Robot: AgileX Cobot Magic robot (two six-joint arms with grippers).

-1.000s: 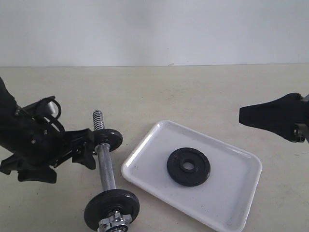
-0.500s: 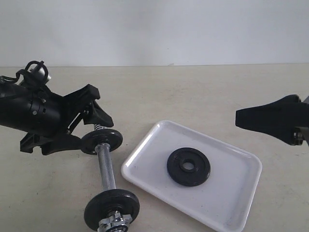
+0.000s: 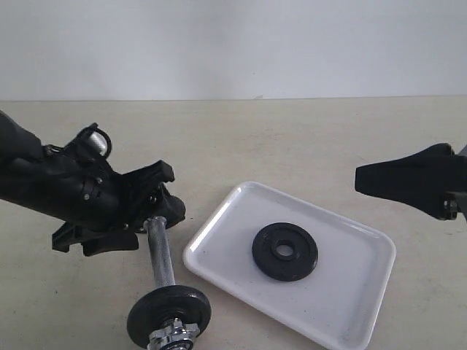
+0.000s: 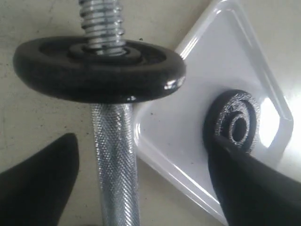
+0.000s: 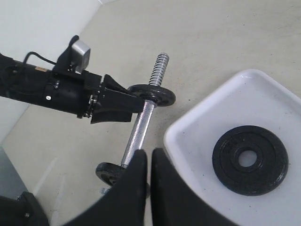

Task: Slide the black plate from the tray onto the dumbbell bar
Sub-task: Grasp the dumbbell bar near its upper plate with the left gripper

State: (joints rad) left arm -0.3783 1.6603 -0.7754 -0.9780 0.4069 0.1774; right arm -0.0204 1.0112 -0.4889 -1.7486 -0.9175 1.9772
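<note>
left gripper is spread wide. its fingers sit one on each side of the dumbbell bar and do not touch it, so it holds nothing. it is at the rough grip part of the bar, right beside the far disc. in the exterior view the left arm comes in from 9 o'clock and hides most of that disc.

the bar lies flat on the table and runs from about 12 o'clock to 6 o'clock. its threaded end sticks out past the far disc. at the 6 o'clock end sits the near disc with a silver star nut outside it.

the tray is white and lies at 3 o'clock from the bar, just beside it. the black plate lies flat in the middle of the tray with its hole facing up. nothing touches it.

right gripper is nearly closed. only a thin gap shows between its two fingers, and nothing is in it. in the exterior view it is at 2 o'clock from the black plate, well apart from it. i cannot tell how high it is over the table.
</note>
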